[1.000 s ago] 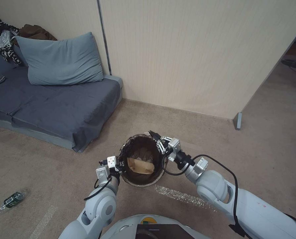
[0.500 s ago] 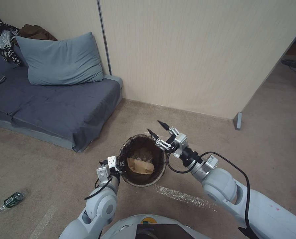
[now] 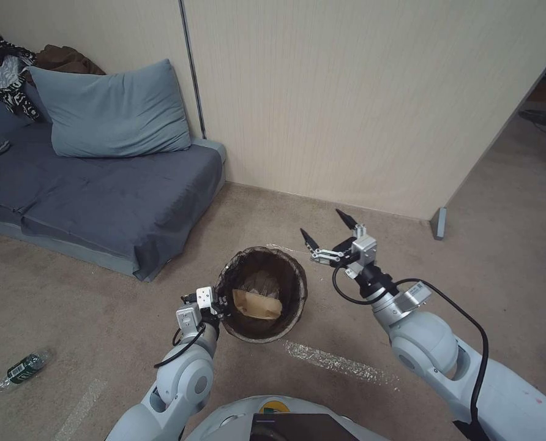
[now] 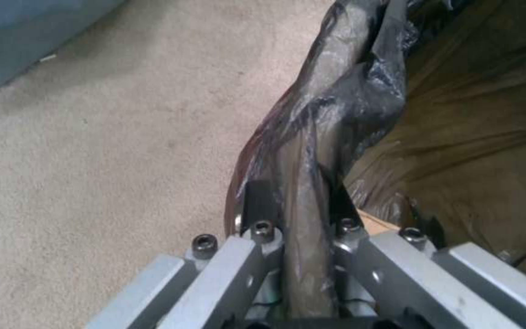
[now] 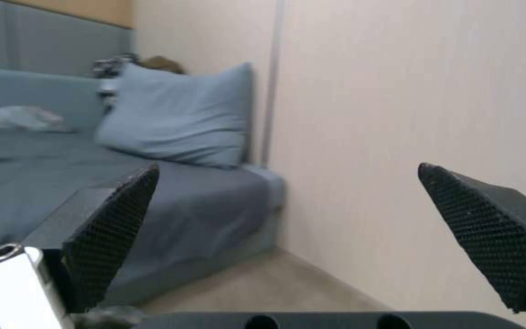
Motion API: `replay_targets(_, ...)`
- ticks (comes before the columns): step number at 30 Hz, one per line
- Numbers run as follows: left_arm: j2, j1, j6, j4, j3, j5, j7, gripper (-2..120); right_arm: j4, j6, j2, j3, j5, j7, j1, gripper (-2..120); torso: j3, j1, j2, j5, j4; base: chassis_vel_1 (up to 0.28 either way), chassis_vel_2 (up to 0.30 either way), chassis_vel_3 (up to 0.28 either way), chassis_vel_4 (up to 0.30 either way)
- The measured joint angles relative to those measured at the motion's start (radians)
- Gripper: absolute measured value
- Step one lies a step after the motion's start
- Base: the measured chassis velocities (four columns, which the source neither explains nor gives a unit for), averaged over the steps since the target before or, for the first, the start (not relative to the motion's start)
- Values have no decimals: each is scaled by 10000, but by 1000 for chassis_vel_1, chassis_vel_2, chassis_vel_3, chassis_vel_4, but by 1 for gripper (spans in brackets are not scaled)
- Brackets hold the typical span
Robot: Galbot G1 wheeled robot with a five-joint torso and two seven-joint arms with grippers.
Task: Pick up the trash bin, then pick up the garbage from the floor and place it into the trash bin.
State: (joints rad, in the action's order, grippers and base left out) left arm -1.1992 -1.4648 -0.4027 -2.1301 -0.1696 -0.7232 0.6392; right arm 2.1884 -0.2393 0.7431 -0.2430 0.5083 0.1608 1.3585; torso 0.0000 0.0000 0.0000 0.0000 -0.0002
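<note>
The trash bin [image 3: 288, 278], round with a dark brown liner over its rim, stands on the carpet in front of me. My left gripper [image 3: 223, 304] is shut on its near-left rim; the left wrist view shows the liner-wrapped rim [image 4: 312, 151] pinched between the fingers. A tan paper bag [image 3: 259, 304] and crumpled clear plastic lie inside. My right gripper [image 3: 327, 227] is open and empty, raised to the right of the bin; its black fingertips [image 5: 117, 214] stand wide apart. A green-labelled plastic bottle [image 3: 19, 369] lies on the carpet at far left.
A grey sofa bed [image 3: 101, 202] with a blue pillow [image 3: 111, 110] stands at the left. A beige wall [image 3: 371, 104] runs behind the bin. A strip of shiny tape [image 3: 337, 362] crosses the carpet near my base. Open carpet extends right toward a doorway [image 3: 530, 135].
My right gripper has opened, lifted off the bin's far rim and swung up and to the right, away from the bin. The left gripper keeps its hold on the rim.
</note>
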Motion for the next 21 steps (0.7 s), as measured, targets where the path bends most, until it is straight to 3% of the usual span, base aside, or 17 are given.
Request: replay_targets(21,150,-97,51,-176,-158,27,-45,0,-227,23,1045,-893,-925,957,1216,100,0,0,0,-1,2,0,0,0,0)
